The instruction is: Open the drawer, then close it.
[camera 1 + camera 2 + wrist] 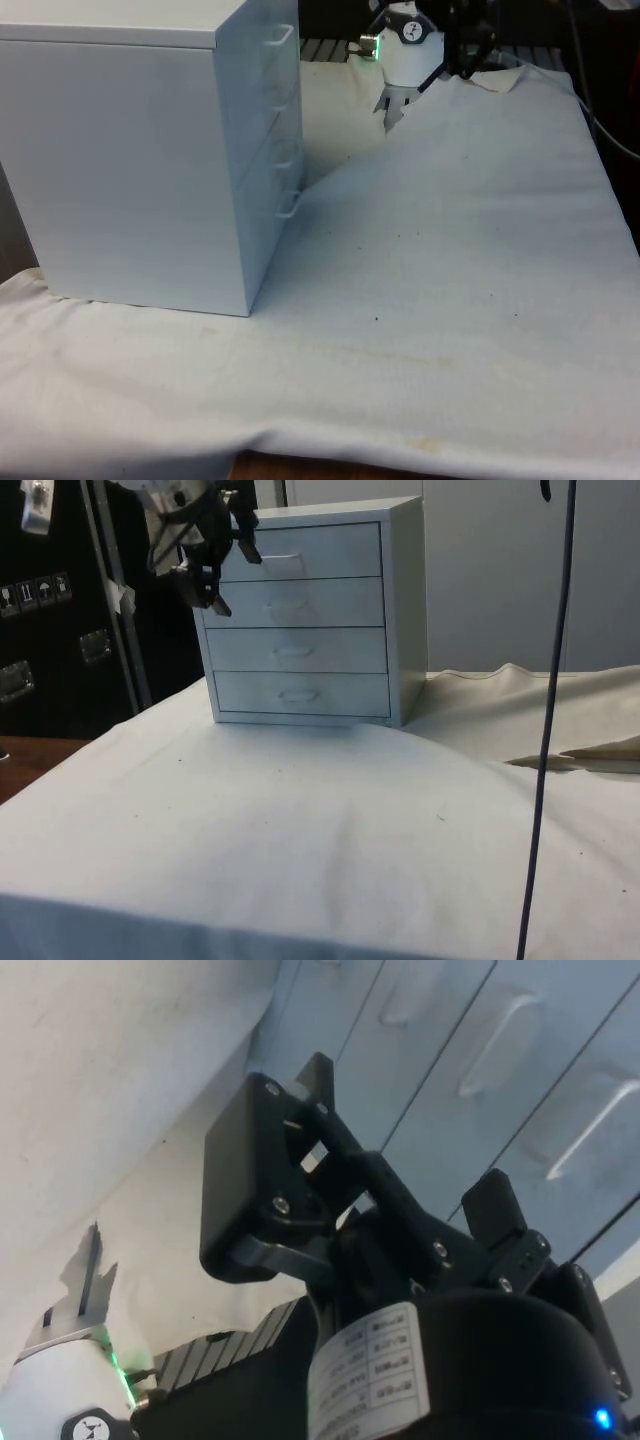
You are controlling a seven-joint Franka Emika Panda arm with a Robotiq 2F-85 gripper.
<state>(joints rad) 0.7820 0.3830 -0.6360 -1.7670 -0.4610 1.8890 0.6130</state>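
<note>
The gripper (228,565) hangs in the air with its two fingers (495,1210) spread apart and nothing between them. Just beside it is the chest (310,620), a white box with four drawers, all shut. The top drawer (310,552) and its handle (282,562) are level with the gripper, close but not touching. Below the gripper lies the white cloth (300,820).

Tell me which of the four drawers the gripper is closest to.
The top drawer: the gripper hangs beside its handle, above the three lower drawers.
</note>
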